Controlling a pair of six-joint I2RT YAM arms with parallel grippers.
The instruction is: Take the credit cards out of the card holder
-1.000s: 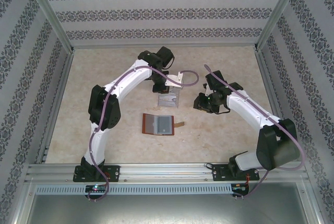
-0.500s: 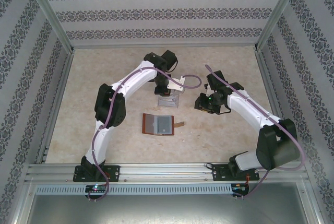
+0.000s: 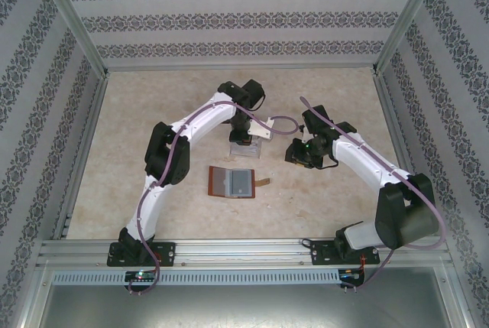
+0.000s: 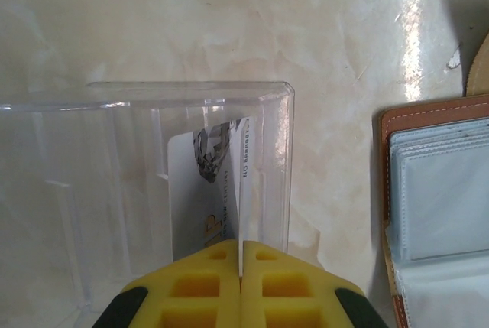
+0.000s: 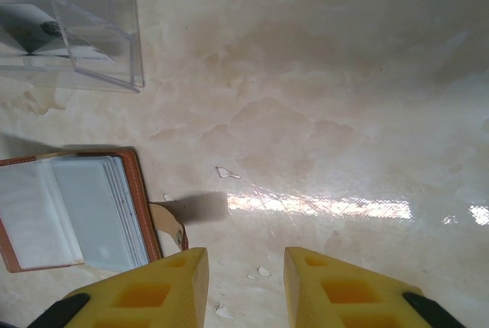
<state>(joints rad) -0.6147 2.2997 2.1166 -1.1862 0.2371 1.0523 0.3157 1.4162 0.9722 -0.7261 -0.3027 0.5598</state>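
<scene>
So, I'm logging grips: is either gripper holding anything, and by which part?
The left gripper pinches a credit card by its near end, the rest inside the clear box. The right gripper is open, holding nothing.

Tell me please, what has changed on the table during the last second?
The left gripper, shut on a credit card, moved down over the clear box. The right gripper, the card holder and the box stayed put.

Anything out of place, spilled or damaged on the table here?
Small white flecks lie scattered on the table beside the card holder's strap tab, like chips or debris. Otherwise orderly: left gripper holds a credit card inside the clear box.
</scene>
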